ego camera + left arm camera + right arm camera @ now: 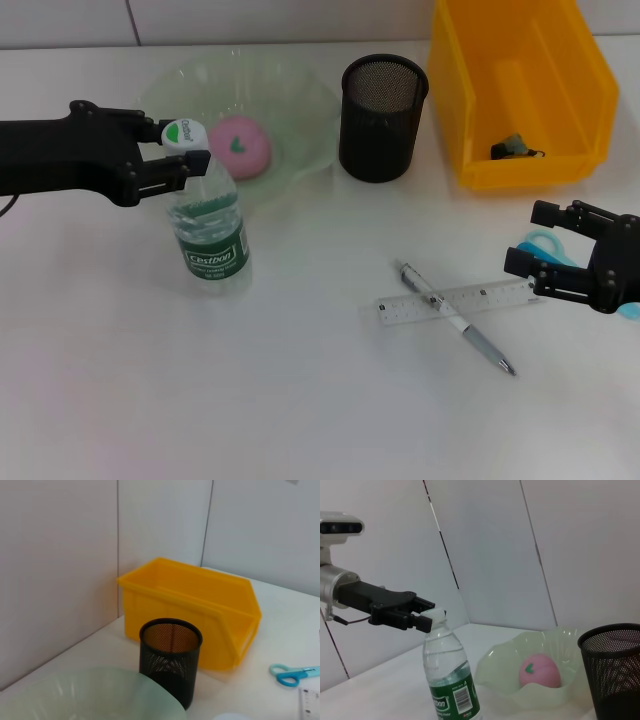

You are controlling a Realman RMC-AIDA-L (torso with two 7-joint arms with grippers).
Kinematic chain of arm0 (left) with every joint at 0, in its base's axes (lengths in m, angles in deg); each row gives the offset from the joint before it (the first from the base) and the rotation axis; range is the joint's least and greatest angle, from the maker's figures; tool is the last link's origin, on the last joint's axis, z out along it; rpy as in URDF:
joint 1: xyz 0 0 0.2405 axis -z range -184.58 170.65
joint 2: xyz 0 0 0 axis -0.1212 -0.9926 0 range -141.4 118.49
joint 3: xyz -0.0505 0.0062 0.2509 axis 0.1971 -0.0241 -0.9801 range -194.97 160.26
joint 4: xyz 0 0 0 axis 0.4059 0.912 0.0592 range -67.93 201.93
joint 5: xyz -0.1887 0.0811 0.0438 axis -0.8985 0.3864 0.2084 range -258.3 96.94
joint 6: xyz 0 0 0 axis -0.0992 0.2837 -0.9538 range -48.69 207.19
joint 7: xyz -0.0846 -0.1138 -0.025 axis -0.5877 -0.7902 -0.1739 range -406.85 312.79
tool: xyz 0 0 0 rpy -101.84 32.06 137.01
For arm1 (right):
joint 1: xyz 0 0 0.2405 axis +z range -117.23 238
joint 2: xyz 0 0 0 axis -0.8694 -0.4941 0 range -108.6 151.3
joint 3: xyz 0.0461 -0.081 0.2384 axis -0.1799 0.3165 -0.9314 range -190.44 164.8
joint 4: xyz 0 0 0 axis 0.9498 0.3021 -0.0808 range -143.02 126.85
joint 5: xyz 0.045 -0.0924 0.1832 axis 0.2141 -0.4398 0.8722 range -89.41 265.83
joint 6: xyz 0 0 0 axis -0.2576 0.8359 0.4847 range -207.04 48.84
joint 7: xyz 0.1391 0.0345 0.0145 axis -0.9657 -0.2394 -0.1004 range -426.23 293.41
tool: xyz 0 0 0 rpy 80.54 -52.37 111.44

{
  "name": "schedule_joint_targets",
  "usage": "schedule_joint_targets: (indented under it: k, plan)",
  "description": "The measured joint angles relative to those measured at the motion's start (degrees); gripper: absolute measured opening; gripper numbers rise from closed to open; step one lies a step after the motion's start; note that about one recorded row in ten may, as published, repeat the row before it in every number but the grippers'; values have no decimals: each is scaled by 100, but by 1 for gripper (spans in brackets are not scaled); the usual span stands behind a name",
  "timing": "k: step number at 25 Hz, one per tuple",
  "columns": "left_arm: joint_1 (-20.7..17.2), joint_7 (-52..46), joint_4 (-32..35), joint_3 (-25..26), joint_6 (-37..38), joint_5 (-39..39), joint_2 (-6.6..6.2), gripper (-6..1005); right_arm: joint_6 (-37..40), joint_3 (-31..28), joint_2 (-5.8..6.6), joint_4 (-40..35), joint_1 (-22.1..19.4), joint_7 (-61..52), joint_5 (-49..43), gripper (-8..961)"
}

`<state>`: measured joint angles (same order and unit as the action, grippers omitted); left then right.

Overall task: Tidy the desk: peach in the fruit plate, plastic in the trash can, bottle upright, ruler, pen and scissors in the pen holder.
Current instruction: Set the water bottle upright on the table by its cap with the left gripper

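Left gripper clamps the upright bottle at its cap; right gripper hangs open above the scissors

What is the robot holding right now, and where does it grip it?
The left gripper holds the water bottle by its white cap, with the bottle standing upright. The right gripper holds nothing.

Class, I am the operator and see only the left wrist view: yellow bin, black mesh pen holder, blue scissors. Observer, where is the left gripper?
Observer: The left gripper is closed on the white cap of the upright clear plastic water bottle.
Operator: Is the peach put away?
Observer: Yes, the pink peach lies in the pale green fruit plate.
Operator: And the pen?
Observer: The silver pen lies across the clear ruler on the desk.
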<state>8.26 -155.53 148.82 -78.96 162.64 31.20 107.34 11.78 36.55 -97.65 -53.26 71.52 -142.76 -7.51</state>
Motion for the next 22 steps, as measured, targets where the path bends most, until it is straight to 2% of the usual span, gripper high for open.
schedule_joint_targets:
  k: [11, 21, 22]
  plan:
    - [-51, 510, -138, -7, -7, -494, -17, 453, 0, 7, 0, 0, -19, -3, 0, 842]
    - [-43, 522, -164, -10, -28, -532, -23, 455, -1, -5, 0, 0, -49, -3, 0, 842]
    - [-42, 523, -165, -10, -25, -530, -24, 492, -1, -6, 0, 0, -49, -3, 0, 842]
